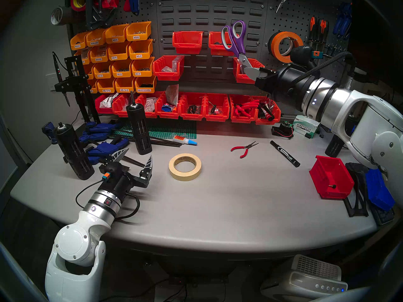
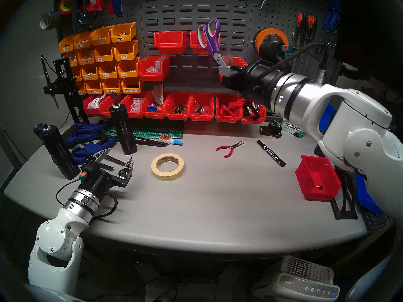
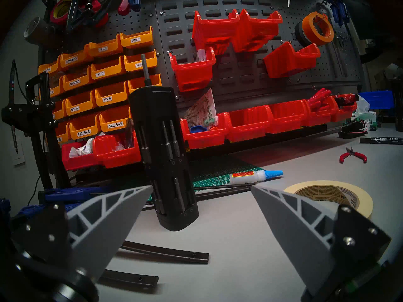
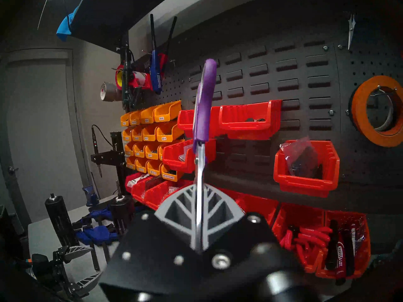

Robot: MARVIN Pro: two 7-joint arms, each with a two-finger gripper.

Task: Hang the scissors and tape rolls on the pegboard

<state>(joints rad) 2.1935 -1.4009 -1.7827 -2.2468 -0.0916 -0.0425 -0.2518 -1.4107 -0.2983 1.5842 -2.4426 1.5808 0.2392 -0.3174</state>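
The blade tips of the scissors [image 4: 199, 210] are hidden between the closed fingers of the right gripper [image 4: 198, 207]. The black roll behind the orange tape roll [image 1: 283, 47] is mostly covered. The right wrist camera mount partly hides that roll in the head views.

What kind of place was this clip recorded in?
Most likely a workshop or electronics workbench: labelled yellow plastic parts bins for screws, a dark grey perforated metal pegboard hung with hand tools, and a green gridded cutting mat on the grey table.
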